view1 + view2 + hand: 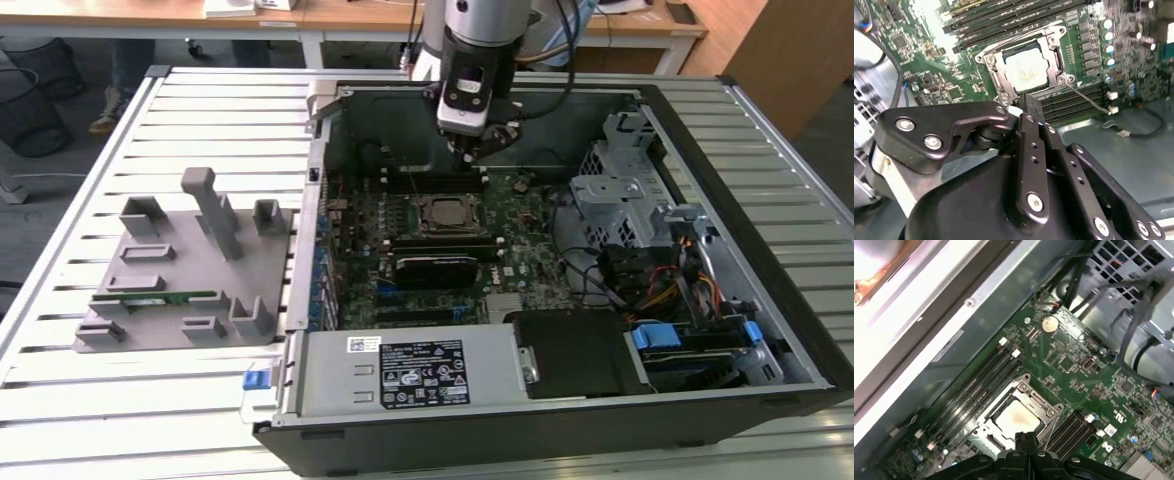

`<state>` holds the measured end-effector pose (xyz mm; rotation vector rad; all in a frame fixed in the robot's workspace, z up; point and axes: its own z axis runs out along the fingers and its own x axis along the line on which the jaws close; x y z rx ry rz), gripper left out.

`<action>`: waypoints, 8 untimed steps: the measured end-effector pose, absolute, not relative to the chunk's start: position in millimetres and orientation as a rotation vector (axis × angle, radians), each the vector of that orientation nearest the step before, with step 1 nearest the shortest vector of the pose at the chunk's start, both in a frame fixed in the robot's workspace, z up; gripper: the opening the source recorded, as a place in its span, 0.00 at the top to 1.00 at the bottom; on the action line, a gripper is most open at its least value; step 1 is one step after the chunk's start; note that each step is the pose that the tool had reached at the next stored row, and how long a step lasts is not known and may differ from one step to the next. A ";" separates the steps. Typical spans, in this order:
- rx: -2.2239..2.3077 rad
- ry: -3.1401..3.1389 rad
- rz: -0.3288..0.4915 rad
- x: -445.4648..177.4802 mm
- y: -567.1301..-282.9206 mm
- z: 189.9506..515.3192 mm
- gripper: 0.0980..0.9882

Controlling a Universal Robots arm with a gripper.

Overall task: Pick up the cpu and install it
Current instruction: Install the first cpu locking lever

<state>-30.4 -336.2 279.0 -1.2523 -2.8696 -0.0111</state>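
The cpu (1026, 70), a small flat square chip with a silvery metal top, was seen lying inside the steel-framed socket (995, 80). Around the socket was spread the green motherboard (929, 75) of an open black metal computer case (534, 435). The robot's black hand (1029, 100) was held well above the socket's edge, its fingers pressed together with nothing pinched between them. The chip appeared level and square within the socket. Seating was judged best done with the chip kept flat and any press applied lightly and straight down, so that no pin would be bent.
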 end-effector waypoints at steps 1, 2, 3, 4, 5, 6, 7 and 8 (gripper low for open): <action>-1.226 -2.881 -0.011 -30.4 -336.2 278.9 0.99; -1.200 -2.892 -0.011 -30.4 -336.2 278.7 0.99; -1.174 -2.902 -0.011 -30.4 -336.2 278.5 0.99; -1.148 -2.913 -0.011 -30.4 -336.2 278.4 0.99; -1.122 -2.923 -0.010 -30.4 -336.2 278.3 0.99; -1.095 -2.933 -0.010 -30.4 -336.2 278.2 0.99; -1.068 -2.943 -0.010 -30.4 -336.2 277.9 0.99; -1.041 -2.952 -0.010 -30.4 -336.2 277.6 0.99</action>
